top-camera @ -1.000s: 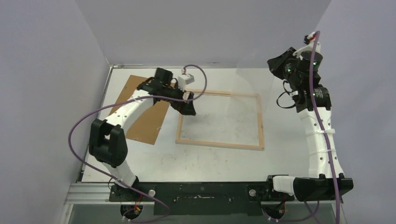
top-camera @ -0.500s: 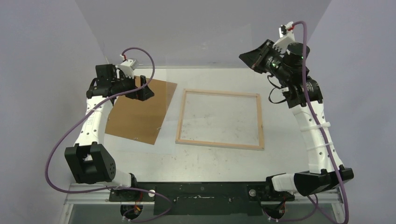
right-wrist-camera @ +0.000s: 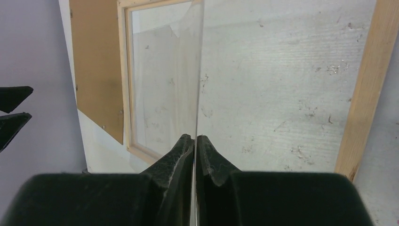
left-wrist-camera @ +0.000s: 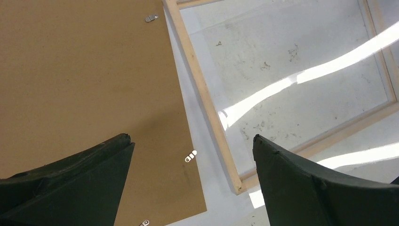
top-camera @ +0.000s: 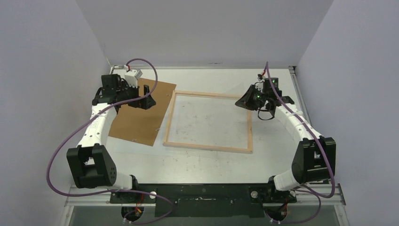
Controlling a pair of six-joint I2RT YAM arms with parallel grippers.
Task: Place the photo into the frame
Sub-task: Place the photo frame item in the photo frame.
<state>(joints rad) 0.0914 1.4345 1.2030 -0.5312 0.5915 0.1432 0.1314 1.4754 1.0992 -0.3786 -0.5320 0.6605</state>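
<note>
Right wrist camera first: the right gripper point(right-wrist-camera: 195, 137) is pinched shut on the near edge of a clear pane point(right-wrist-camera: 193, 75). We see the pane almost edge-on, running away from the fingertips over the frame point(right-wrist-camera: 364, 84). The frame lies flat on the table point(top-camera: 197, 165), pale wooden bars with bare tabletop showing through. How high the pane's far edge sits above the wood, I cannot tell.

Over on the other side, the left gripper point(left-wrist-camera: 190, 139) hangs with its jaws spread wide and nothing between them. It is above the brown backing panel point(left-wrist-camera: 84, 70), which lies just beside the frame's left bar.

And the photo? No view shows it (so the print cannot go in until it turns up).

My read is that the step in hand concerns the pane. To do it well, keep the sheet square to the bars and let the far edge touch down inside the frame first. Then tip the near edge down gently, and let go only once it lies flat. A sliding frame is the danger, and the free left gripper could steady a bar.
</note>
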